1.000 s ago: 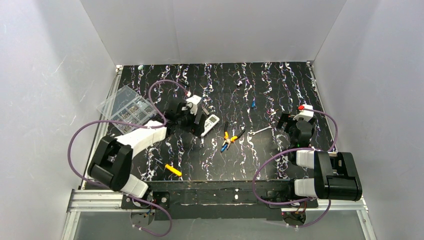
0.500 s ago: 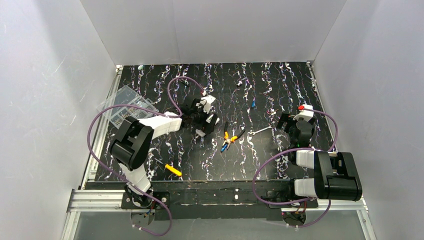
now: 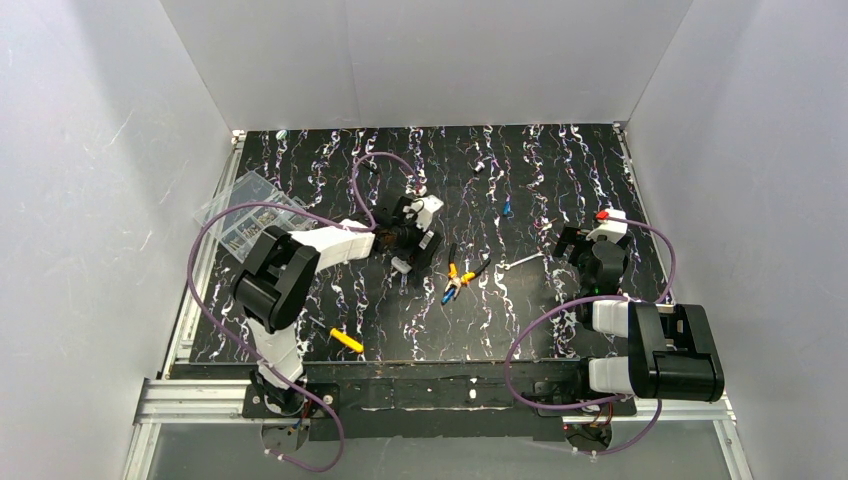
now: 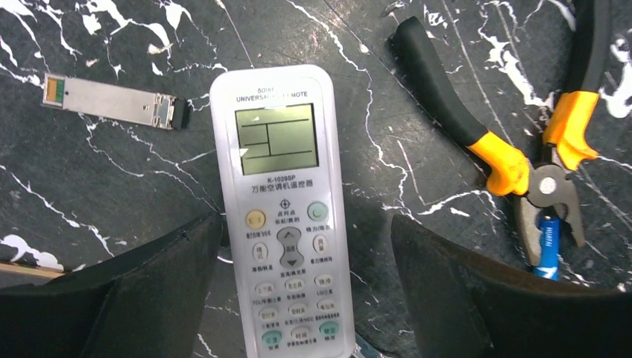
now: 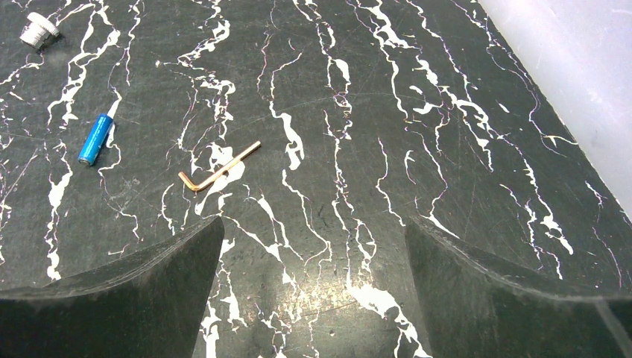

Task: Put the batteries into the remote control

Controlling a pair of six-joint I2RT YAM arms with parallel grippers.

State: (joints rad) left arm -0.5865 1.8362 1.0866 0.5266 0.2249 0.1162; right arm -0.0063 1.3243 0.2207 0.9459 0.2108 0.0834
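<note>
White plastic remote control (image 4: 282, 224) face-up on marbled black table (image 4: 127, 186)

Remote control (image 4: 283, 216) lies face-up on the desk (image 4: 373, 89). Metal module (image 4: 112, 101) lies on one side of it and pliers (image 4: 522, 149) on the other, with a battery (image 4: 548, 246) touching the pliers' nose. Second battery (image 5: 95, 138) lies behind the pliers, near the hex key (image 5: 218, 168).
</note>
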